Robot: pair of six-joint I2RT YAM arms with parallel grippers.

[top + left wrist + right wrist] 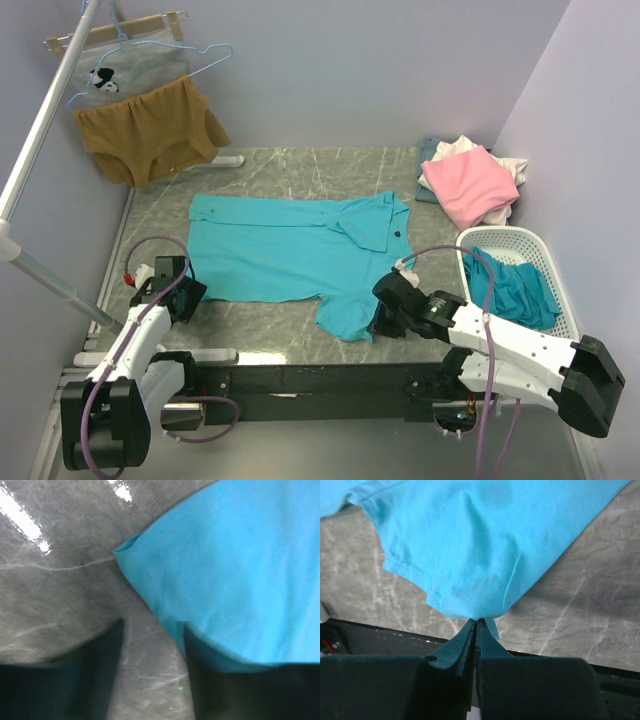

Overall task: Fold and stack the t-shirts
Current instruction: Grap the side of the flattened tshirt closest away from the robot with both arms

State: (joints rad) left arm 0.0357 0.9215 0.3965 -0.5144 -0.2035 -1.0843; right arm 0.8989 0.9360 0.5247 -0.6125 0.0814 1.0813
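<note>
1. Near right, my right gripper [477, 622] is clamped on the shirt [290, 250]. Its dark fingertips pinch a small peak of the near sleeve's edge, and the cloth tents up from the pinch.
2. Near left, my left gripper [152, 630] stands parted and holds nothing. The shirt's near-left hem corner lies against one finger [225, 695], with bare table [60, 580] showing in the gap.
3. I judge this step to be taking both near edges for the first fold. To do it well, I'd ease the left jaws onto that stitched corner and close on both layers. Then I'd lift both grips together, low and level, so the cloth neither skews nor drags.
4. The shirt is a thin, matte teal knit, limp and spread flat across mid-table with its collar to the right. I expect it to sag between the grips. The table is glossy grey with a marble look, probably slick.
5. At right, a white lattice basket [535, 255] holds a second shirt [510, 290], also teal and crumpled.
6. Far right sits a loose pile [465, 185] with pink on top.
</note>
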